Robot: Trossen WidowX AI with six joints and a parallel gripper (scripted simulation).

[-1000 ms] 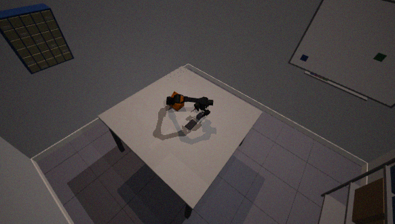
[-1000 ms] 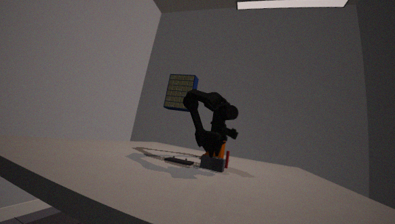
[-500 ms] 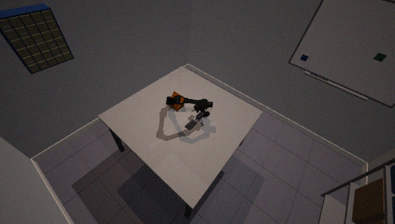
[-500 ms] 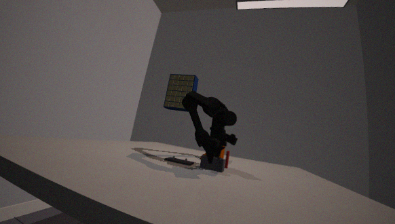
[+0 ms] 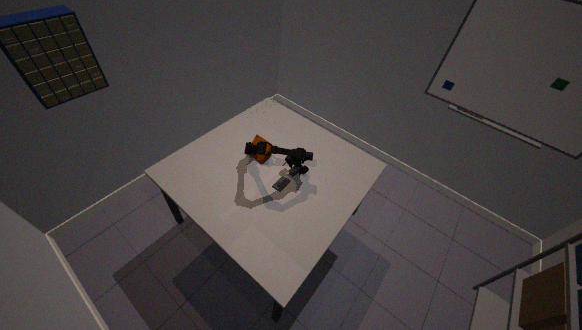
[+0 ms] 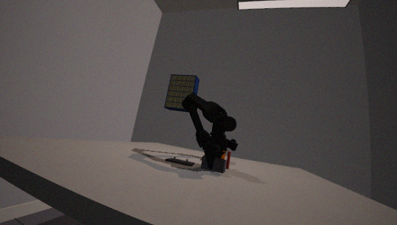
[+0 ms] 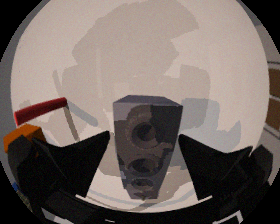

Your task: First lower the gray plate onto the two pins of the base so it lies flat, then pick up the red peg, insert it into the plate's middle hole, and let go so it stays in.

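The gray plate [image 5: 294,172] [image 6: 220,166] [image 7: 168,120] rests on the table, its three holes facing up in the wrist view. My gripper [image 7: 144,136] is open, one finger on each side of the plate, with a gap on both sides in the wrist view. In the exterior view the dark fingers overlap the plate. The dark base [image 5: 281,183] [image 6: 179,162] lies flat on the table a little away from the plate; two short pins rise from it in the exterior view. It cannot be made out in the wrist view. The red peg [image 6: 228,160] [image 7: 40,111] stands upright beyond the plate.
An orange block [image 5: 266,156] [image 6: 223,154] [image 7: 22,137] stands by the arm's mount, left of the fingers in the wrist view, near the peg. The arm's shadows cross the white table [image 5: 270,246] around the base and plate.
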